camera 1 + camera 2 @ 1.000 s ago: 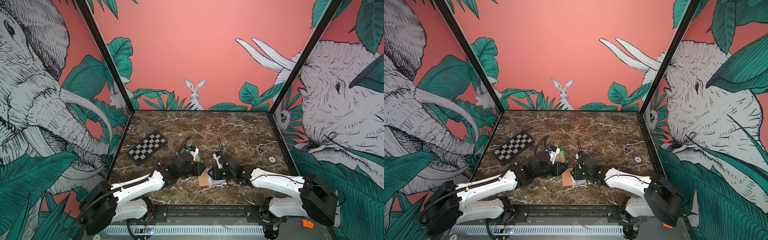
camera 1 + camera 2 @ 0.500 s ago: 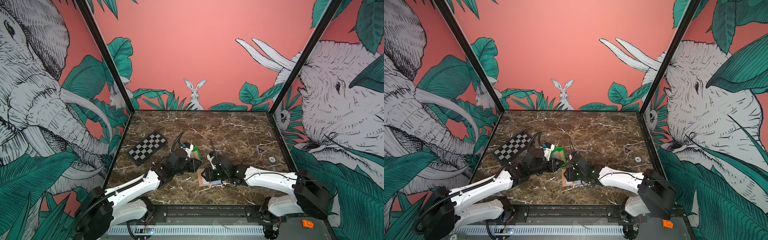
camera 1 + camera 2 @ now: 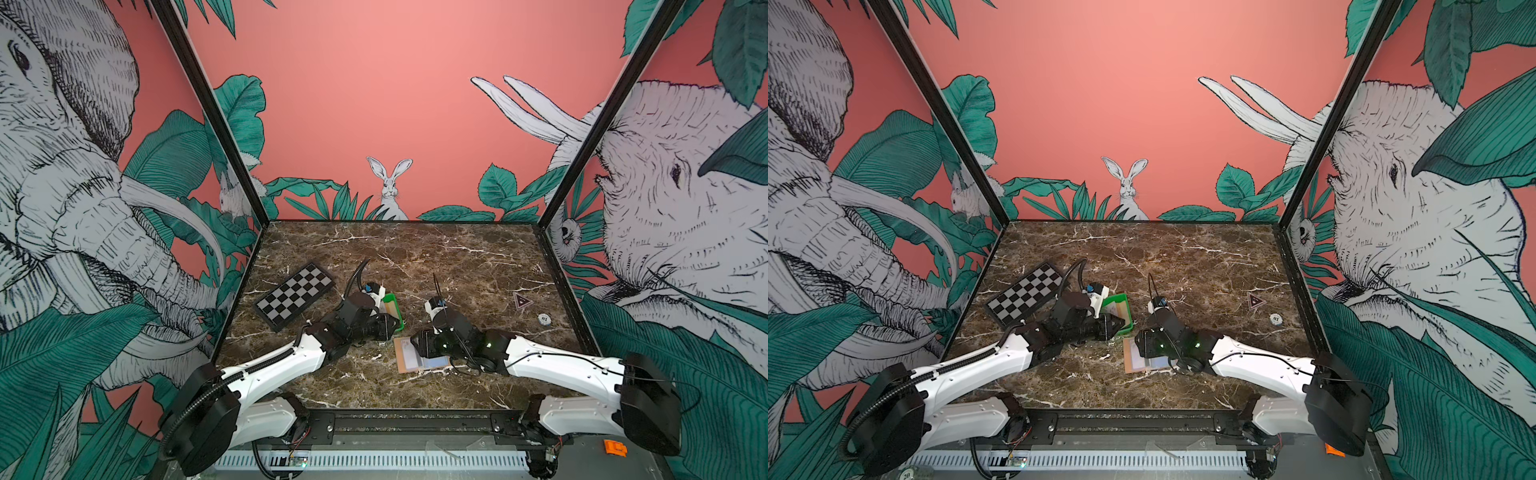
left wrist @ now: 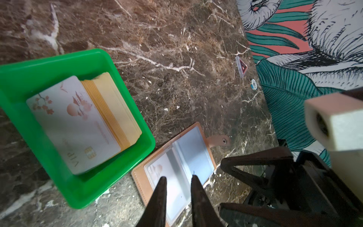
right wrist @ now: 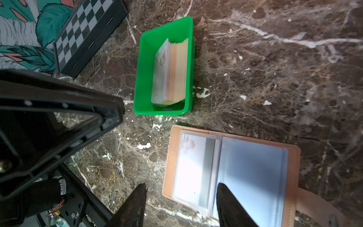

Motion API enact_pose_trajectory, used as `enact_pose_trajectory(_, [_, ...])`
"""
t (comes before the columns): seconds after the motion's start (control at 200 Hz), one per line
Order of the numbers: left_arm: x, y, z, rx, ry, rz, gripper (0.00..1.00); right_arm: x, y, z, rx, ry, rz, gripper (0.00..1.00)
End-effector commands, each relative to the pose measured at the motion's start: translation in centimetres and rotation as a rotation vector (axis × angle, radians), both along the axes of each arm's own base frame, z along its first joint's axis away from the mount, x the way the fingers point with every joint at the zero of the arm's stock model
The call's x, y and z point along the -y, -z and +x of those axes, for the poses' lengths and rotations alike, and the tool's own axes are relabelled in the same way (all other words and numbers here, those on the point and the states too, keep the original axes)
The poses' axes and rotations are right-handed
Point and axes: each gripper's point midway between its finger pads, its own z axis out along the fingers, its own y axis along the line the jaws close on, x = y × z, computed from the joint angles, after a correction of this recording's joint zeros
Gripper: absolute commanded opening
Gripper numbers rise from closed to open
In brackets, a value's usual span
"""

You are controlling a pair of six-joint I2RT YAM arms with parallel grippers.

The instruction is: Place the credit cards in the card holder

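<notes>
Card holder (image 5: 231, 173), one card inside, one tray (image 5: 145, 78)

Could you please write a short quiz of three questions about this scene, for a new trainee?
1. True or false: the card holder lies open on the table.
2. Where is the stack of credit cards? A) in the green tray B) on the checkered board C) between the left gripper fingers
3. What shows inside one clear sleeve of the holder?

Key: 1. True. 2. A. 3. A card.
</notes>
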Motion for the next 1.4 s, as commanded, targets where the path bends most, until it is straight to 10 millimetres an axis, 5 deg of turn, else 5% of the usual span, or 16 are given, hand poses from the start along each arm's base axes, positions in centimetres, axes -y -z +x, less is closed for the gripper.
enact_pose_trajectory(0.0, [0.1, -2.2, 0.5, 0.072, 0.037, 0.007, 0.24, 1.0, -1.7, 1.4, 0.056, 0.085, -0.039, 0.57])
enact_pose_trajectory(0.285, [0.1, -1.1, 1.0, 0.049, 0.036, 0.034, 0.24, 0.1, -3.5, 3.6, 0.124, 0.093, -0.077, 0.58])
enact_pose_trajectory(0.83, [-0.8, -0.2, 2.3, 0.054, -0.063, 0.060, 0.25, -1.6, -3.5, 7.2, 0.157, -0.102, -0.122, 0.58])
enact_pose_trajectory(1.395, [-1.2, 0.6, 2.7, 0.003, -0.063, 0.058, 0.25, -2.2, -0.7, 8.1, 0.106, -0.056, -0.112, 0.59])
